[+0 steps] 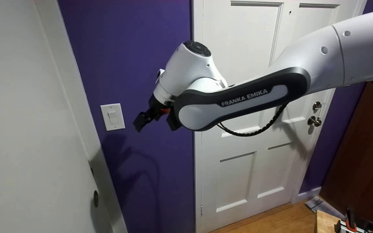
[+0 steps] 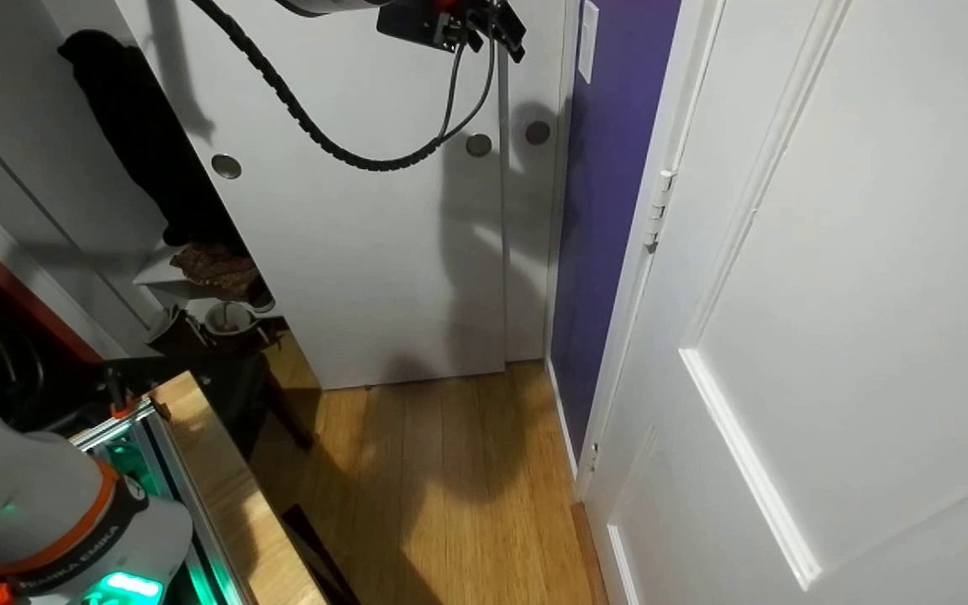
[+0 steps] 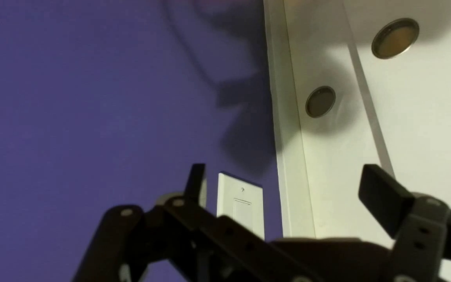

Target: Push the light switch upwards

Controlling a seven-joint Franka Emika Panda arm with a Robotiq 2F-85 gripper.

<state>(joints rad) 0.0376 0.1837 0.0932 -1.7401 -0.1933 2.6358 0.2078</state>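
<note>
The white light switch is a rocker in a rectangular plate on the purple wall. It shows edge-on at the top in an exterior view. In the wrist view the switch plate stands between the two fingers, nearer the left one, and its lower part is hidden behind the gripper. My gripper is open and empty, with its black fingers spread wide. In both exterior views the gripper is beside the switch and apart from it, at roughly switch height.
White sliding closet doors with round recessed pulls meet the purple wall close to the switch. A white panelled door stands on its other side. A black cable hangs below the arm. A wooden tabletop is by the robot base.
</note>
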